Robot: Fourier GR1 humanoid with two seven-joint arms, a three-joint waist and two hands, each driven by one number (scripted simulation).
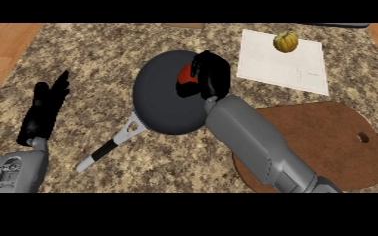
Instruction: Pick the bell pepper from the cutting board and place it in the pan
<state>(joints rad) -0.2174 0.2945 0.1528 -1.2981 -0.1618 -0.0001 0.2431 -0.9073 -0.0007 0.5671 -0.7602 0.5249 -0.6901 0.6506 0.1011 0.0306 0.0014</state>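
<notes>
Red bell pepper off cutting board, over pan; right hand curled round it. Not yet let go.

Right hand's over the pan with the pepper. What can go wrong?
1. The black right hand holds the red bell pepper near the upper right rim of the dark round pan; released there, it might roll out.
2. Its height above the pan is unclear in this view; a high release could bounce.
3. The grey forearm crosses the pan's rim and might nudge it on withdrawal.
</notes>
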